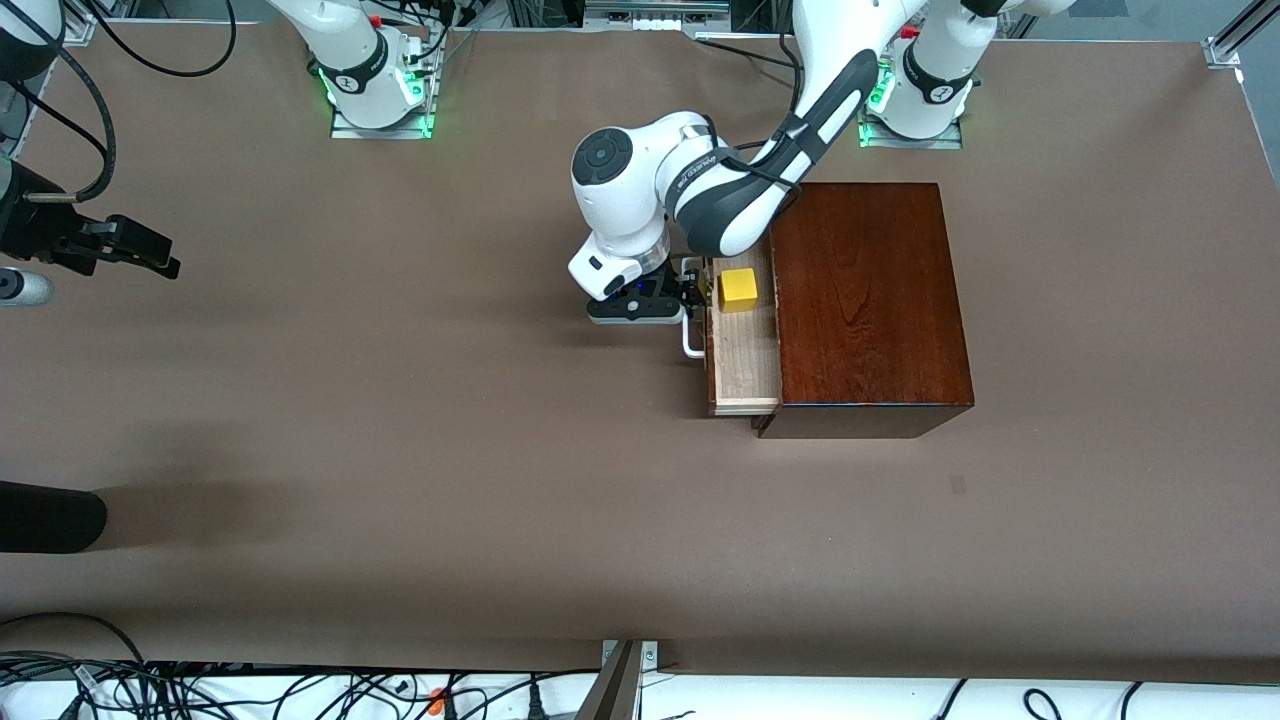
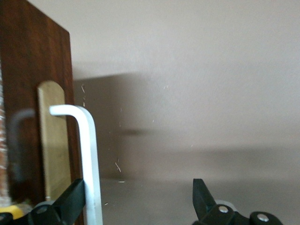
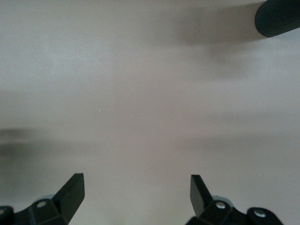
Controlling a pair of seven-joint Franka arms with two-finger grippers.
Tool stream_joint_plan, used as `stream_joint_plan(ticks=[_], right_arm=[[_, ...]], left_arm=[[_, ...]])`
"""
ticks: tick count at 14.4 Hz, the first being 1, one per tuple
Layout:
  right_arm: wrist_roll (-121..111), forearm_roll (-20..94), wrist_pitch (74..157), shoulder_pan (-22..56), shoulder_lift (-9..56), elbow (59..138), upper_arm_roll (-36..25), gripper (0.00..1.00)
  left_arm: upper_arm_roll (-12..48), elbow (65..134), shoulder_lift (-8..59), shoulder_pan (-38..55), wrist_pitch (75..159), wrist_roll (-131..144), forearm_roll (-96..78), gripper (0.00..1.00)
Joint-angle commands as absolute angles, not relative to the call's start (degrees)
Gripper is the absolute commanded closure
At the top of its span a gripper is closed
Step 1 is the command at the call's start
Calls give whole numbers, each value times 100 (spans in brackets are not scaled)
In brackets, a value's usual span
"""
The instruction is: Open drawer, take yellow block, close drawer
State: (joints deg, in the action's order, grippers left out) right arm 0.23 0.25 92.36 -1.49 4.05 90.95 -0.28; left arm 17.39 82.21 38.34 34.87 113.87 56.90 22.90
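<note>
The drawer (image 1: 745,365) of the dark wooden box (image 1: 870,300) is pulled part way out and shows its pale interior. The yellow block (image 1: 739,288) lies in the drawer, near the middle of its length. My left gripper (image 1: 693,293) is at the white handle (image 1: 692,345), in front of the drawer. In the left wrist view the gripper (image 2: 139,201) is open. The handle (image 2: 89,154) stands between its fingers, right beside one finger (image 2: 72,199). My right gripper (image 1: 165,262) waits at the right arm's end of the table, open and empty (image 3: 137,192).
A black rounded object (image 1: 50,517) reaches in over the table edge at the right arm's end, nearer the front camera; it shows in the right wrist view (image 3: 279,16). Cables (image 1: 300,690) lie along the table's front edge.
</note>
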Motion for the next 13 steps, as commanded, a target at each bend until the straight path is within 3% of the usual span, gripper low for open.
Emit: stream_joint_plan(ticks=[1,8,13], right_arm=[[35,44,9167,-193,396,9026,0,0],[70,53,9193,-193,413,9026,0,0],[542,315,9158,-150,352,9026,279,0]], left_arm=[[1740,8069,3394,3481,10621,5616,1926,0],[1740,8051,2094,2630,8528,3924,1706,0],[1740,8051,1399,1260,8069,2050,1082,0]])
